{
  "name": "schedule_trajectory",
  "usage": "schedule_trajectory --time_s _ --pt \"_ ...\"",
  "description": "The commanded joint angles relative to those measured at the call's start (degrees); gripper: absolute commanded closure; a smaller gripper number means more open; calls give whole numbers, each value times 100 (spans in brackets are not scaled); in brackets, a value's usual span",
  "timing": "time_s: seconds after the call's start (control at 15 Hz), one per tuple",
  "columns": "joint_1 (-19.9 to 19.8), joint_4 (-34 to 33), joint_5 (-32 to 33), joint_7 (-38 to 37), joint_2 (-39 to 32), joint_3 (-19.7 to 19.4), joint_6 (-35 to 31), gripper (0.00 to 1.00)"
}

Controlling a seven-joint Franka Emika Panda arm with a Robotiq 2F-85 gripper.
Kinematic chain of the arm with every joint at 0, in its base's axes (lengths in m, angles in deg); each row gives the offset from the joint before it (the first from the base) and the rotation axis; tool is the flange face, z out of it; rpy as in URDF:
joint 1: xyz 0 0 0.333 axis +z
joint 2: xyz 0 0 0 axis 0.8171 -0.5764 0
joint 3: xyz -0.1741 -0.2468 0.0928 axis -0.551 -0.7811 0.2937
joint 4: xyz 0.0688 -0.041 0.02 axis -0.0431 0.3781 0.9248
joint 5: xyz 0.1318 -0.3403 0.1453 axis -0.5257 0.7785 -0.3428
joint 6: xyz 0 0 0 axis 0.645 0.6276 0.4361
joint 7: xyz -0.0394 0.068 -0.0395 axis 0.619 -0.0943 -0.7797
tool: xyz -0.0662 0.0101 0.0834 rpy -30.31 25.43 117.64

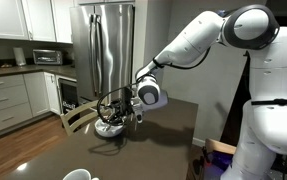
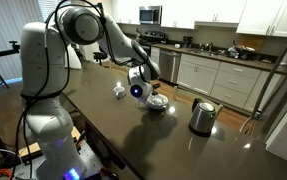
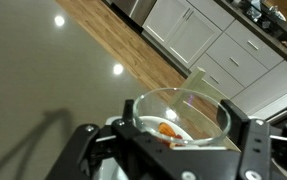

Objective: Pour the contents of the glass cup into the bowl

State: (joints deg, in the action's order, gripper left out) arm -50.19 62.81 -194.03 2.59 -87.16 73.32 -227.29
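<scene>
Wrist view: your gripper [image 3: 183, 142] is clamped on the cup [image 3: 178, 108], orange bit [image 3: 168, 129] lying in the bowl.
Cup: you hold it above the bowl [image 2: 158, 104], seemingly tipped, so the bit fell in, not on the table [image 2: 133, 142].
Handle [image 3: 195, 85]: sticks from the bowl near the rim; steer clear.
Progress: bit already out.
</scene>
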Motion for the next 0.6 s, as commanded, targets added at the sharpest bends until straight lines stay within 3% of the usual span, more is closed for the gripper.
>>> schedule_trajectory --time_s 0.0,0.47,0.53 --pt "-61 -143 124 71 -75 -37 -115 41" --pt "-81 -52 154 -9 -114 -144 -8 41" --pt "-80 -48 154 -10 -115 -142 -8 16"
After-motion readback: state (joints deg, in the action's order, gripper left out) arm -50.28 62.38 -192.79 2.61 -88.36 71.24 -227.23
